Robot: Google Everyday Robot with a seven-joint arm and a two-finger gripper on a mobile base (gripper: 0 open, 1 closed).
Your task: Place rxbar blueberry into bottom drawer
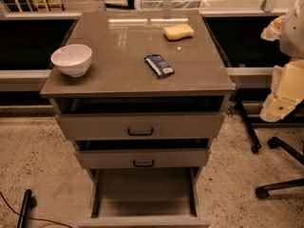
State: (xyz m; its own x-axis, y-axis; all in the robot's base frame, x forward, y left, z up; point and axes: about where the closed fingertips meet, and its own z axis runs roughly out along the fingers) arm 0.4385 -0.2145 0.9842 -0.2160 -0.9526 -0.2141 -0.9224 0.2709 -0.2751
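The rxbar blueberry (159,65), a small flat bar in a dark blue wrapper, lies on the grey cabinet top (118,75), right of centre and near the front. The bottom drawer (145,194) is pulled out, showing a wide flat grey floor with nothing on it. My gripper (273,30) is at the right edge of the view on the cream-coloured arm (287,87). It is off to the right of the cabinet, well apart from the bar, and holds nothing that I can see.
A white bowl (71,59) stands at the cabinet top's left edge and a yellow sponge (178,31) at the back right. The two upper drawers (140,126) are slightly ajar. Chair legs with castors (273,144) stand on the floor to the right.
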